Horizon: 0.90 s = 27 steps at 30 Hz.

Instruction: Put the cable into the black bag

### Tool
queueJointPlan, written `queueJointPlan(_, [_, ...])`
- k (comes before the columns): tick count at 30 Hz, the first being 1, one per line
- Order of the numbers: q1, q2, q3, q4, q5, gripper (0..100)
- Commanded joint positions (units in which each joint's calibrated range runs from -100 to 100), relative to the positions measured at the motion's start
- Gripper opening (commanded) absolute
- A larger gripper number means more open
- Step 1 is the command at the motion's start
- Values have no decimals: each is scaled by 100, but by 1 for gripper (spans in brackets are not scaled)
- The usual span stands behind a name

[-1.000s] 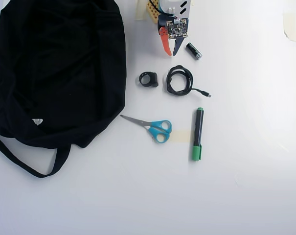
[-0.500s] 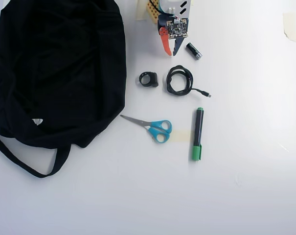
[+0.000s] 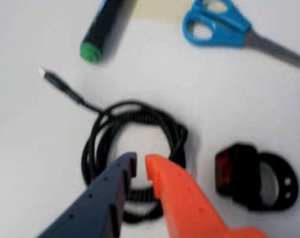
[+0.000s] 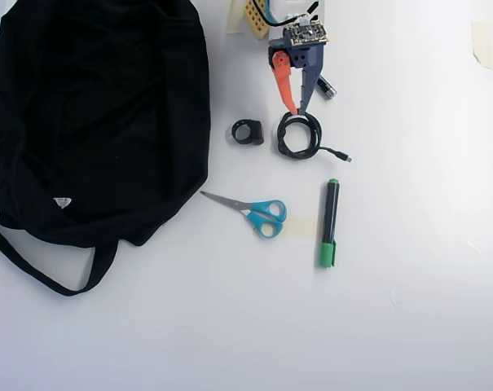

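Observation:
The black cable (image 3: 140,111) lies coiled on the white table, its plug end trailing off to the upper left in the wrist view. In the overhead view the coil (image 4: 282,138) sits right of the table's middle at the back. My gripper (image 3: 141,161), one blue and one orange finger, hovers over the coil's near side with only a narrow slit between the tips and nothing held. In the overhead view the gripper (image 4: 296,110) points at the coil's far edge. The black bag (image 4: 99,114) lies flat at the left, well apart from the cable.
A small black strap light with a red face (image 4: 248,132) lies between cable and bag; it also shows in the wrist view (image 3: 254,178). Blue-handled scissors (image 4: 262,213) and a green-capped marker (image 4: 329,220) lie in front of the cable.

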Motion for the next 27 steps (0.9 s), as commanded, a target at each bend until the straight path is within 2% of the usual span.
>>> queueJointPlan(1, [-4,837,-687,-1209,-19,2])
queueJointPlan(8, [63,2364,-2044,-2483,-19,2])
queueJointPlan(17, [153,4182,-4605,-2432,-13,2])
queueJointPlan(27, [265,5667,-6617,-2406,29,2])
